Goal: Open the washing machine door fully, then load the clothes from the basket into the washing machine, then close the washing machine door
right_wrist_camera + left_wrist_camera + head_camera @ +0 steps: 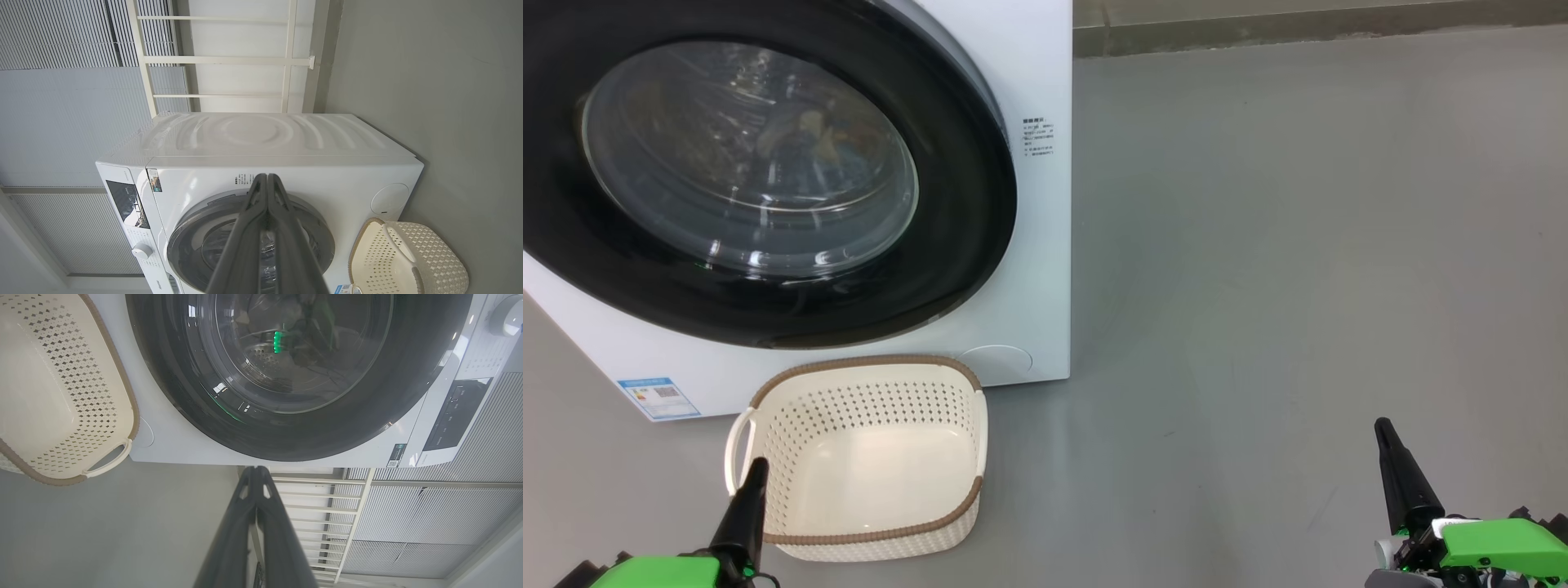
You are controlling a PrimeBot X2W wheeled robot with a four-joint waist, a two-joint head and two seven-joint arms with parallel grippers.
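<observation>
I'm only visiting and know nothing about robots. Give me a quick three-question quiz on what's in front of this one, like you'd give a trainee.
1. True or false: the washing machine door is shut.
2. What lies in the basket? A) clothes B) nothing C) a bottle
3. Fill in: the two fingers of the left gripper and of the right gripper are pressed ____.
Key: 1 true; 2 B; 3 together.

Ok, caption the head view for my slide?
Washing machine door closed, basket empty before it, left gripper and right gripper shut.
</observation>
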